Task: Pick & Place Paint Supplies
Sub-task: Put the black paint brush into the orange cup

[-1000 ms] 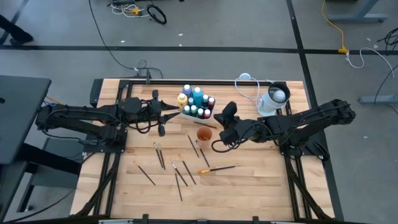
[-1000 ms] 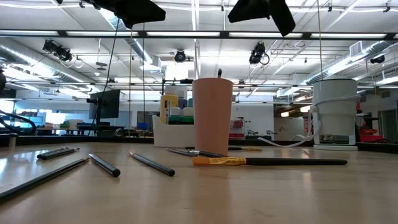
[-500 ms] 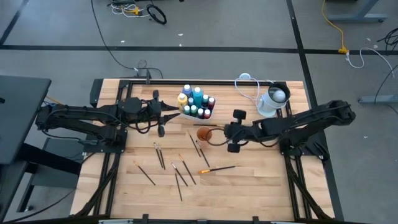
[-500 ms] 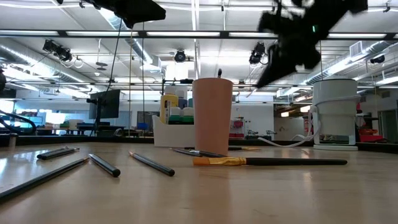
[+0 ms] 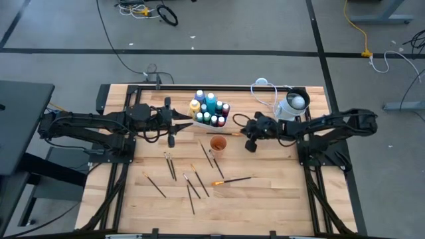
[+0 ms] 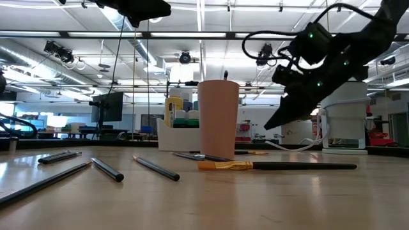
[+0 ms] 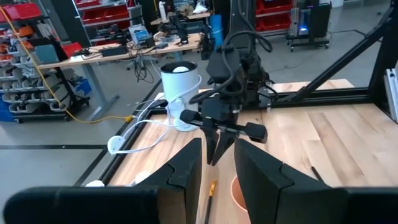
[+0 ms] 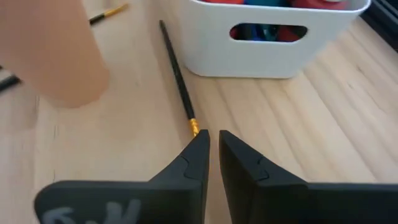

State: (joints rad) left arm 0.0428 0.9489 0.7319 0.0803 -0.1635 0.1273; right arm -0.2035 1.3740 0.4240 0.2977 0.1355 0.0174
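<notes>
**Right gripper low beside the bottle bin**

Right gripper (image 5: 240, 128), fingers nearly together and holding nothing, points at a dark-handled brush (image 8: 177, 84) lying on the table (image 5: 279, 192) just in front of the white bin (image 8: 267, 53) of paint bottles (image 5: 210, 110). The pink cup (image 5: 218, 144) stands close by. More brushes (image 5: 191, 186) lie scattered, the orange-handled one (image 5: 231, 180) among them. Left gripper (image 5: 187, 119), fingers apart, waits beside the bin. Half a second ago the right gripper sat nearer the cup; it has turned and come down low.
</notes>
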